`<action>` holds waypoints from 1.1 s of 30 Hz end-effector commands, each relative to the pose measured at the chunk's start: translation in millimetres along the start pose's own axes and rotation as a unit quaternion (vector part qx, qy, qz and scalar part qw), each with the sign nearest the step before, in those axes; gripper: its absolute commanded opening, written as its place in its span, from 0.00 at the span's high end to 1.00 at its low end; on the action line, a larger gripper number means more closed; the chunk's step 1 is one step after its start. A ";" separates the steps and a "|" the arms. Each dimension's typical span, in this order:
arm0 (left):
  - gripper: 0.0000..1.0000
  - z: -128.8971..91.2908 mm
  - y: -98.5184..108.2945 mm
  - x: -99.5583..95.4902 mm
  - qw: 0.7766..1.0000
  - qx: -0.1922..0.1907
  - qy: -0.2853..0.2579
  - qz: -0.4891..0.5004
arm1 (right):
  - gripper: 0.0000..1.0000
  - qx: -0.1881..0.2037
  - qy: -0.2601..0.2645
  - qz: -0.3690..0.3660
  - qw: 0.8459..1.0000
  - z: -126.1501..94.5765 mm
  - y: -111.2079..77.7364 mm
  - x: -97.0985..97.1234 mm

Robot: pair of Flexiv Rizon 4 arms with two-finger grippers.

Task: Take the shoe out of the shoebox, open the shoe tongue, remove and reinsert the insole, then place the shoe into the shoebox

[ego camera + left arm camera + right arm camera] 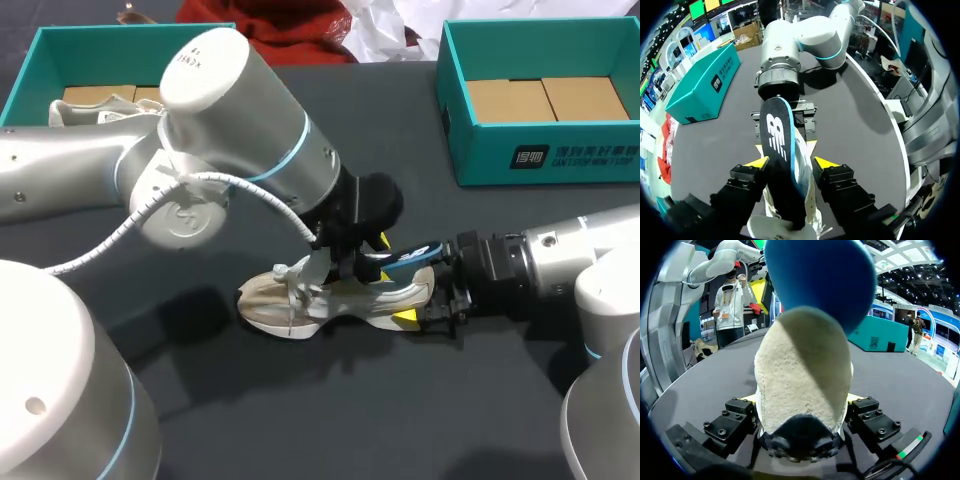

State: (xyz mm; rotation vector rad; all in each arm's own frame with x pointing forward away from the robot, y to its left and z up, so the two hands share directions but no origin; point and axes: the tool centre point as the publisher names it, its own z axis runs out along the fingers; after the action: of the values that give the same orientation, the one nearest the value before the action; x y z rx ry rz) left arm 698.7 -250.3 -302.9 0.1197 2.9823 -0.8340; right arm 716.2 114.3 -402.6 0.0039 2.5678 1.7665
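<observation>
— Dark grey surface [300, 410] all round, fine. But where did the shoe stand against the open teal cardboard shoebox [480, 150]?

— Outside it. The beige-and-white laced trainer [270, 305] lay on its sole well apart from that shoebox, nearer the robot and off toward its left. So the first step looked done.

— Who had hold of it?

— The right arm [560, 265] lay nearer the robot than the shoebox. The right jaws were closed on the trainer's fleecy heel [805, 380], one from each side. The left arm [240, 130] hung over the trainer's middle. Whether the left jaws were gripping or slack, I couldn't tell.

— And the insole?

— The dark blue foam insole with the white logo [776, 145] was half in. Its toe end was down inside the trainer, and its heel end stuck up and out at the back, on the side toward the shoebox.

— So how far along was it?

— Past midway, I'd judge. The tongue seemed pulled open, though the left arm hid most of it. One moment couldn't say whether the insole was coming out or going back in. What remained, either way, was to seat it flat and carry the trainer across to the shoebox. That shoebox held only its brown cardboard liner [545, 100].
</observation>
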 end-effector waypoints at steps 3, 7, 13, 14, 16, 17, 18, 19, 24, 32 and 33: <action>0.42 3.0 3.7 8.5 1.000 0.013 -0.027 -0.003 | 1.00 0.002 -0.001 0.000 1.000 1.2 -1.3 0.7; 0.39 8.3 2.2 10.4 0.998 0.017 -0.055 -0.005 | 1.00 0.002 -0.001 0.000 1.000 1.2 -1.3 0.7; 0.29 13.4 1.1 10.1 0.997 0.023 -0.069 -0.007 | 1.00 0.002 -0.001 0.000 1.000 1.2 -1.3 0.7; 0.29 13.7 1.2 9.6 0.997 0.025 -0.071 -0.008 | 1.00 0.002 -0.001 0.000 1.000 1.2 -1.3 0.7; 0.31 14.6 1.3 8.5 0.997 0.026 -0.074 -0.009 | 1.00 0.002 -0.001 0.000 1.000 1.2 -1.3 0.7; 0.31 14.8 1.4 7.6 0.997 0.027 -0.076 -0.011 | 1.00 0.002 -0.001 0.000 1.000 1.2 -1.3 0.7; 0.31 15.2 1.5 6.9 0.996 0.028 -0.080 -0.012 | 1.00 0.002 -0.001 0.000 1.000 1.2 -1.3 0.7; 0.31 15.5 1.6 6.4 0.996 0.028 -0.081 -0.013 | 1.00 0.002 -0.001 0.000 1.000 1.2 -1.3 0.7; 0.34 18.2 3.1 4.0 0.995 0.029 -0.098 -0.016 | 1.00 0.002 -0.001 0.000 1.000 1.2 -1.3 0.7; 0.38 23.9 4.2 -0.3 0.993 0.032 -0.108 -0.019 | 1.00 0.002 -0.001 0.000 1.000 1.2 -1.3 0.7; 0.39 24.6 4.1 -0.5 0.993 0.033 -0.108 -0.019 | 1.00 0.002 -0.001 0.000 1.000 1.2 -1.3 0.7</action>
State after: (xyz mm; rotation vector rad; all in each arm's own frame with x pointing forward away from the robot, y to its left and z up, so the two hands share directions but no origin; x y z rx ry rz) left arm 698.8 -256.7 -321.4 -0.0261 2.7658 -0.8801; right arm 716.2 114.3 -402.6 0.0039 2.5678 1.7664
